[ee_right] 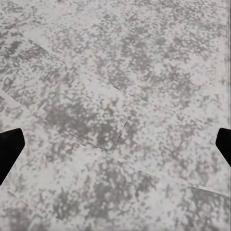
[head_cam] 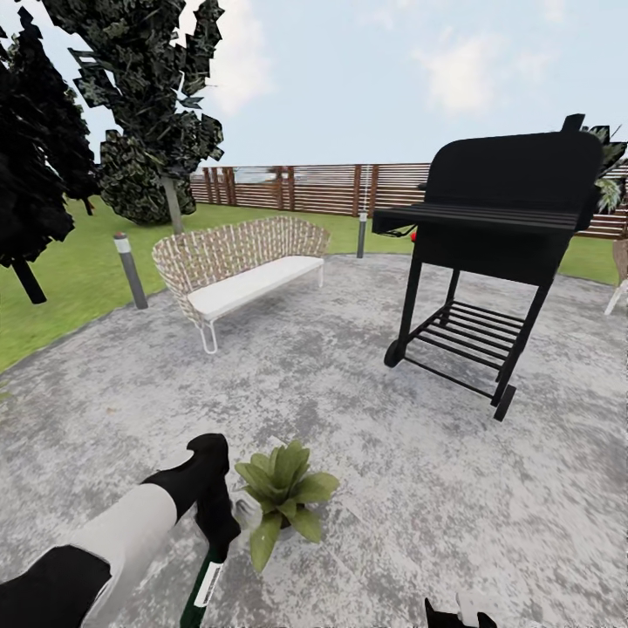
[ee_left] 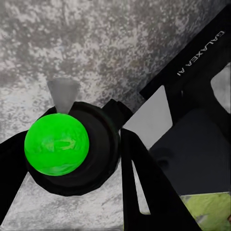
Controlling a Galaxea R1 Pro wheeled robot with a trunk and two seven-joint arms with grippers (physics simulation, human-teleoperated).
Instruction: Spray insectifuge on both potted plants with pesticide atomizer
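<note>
Left gripper [head_cam: 218, 523] closed on the pesticide atomizer [head_cam: 201, 589], holding it just beside the potted plant [head_cam: 281, 499] on the robot's left side of that plant. Bottle's long axis runs roughly upright in head view, dark-green body with a white label hanging below the gripper toward the robot, head end up inside the gripper; trigger head mostly hidden there, so which way the nozzle faces is hard to tell. In left wrist view the bottle [ee_left: 57, 144] is seen end-on, a bright green round end inside a dark ring, black fingers [ee_left: 144, 183] on either side, a grey cone shape just past it over the patio [ee_left: 120, 43]. Plant is a light-green broad-leaf rosette sitting on the mottled-grey stone patio [head_cam: 392, 453]; whether its leaves touch the gripper is unclear. Past the plant: wicker bench [head_cam: 240, 266] with white cushion, black grill [head_cam: 497, 253] on wheels, brown slat fence [head_cam: 323, 187], lawn [head_cam: 70, 279], trees. Right gripper [ee_right: 115, 144] spread wide over bare patio, only the two black fingertips [ee_right: 9, 151] at the edges, nothing between them; its tip [head_cam: 458, 615] shows well apart from the plant, on the robot's right side.
</note>
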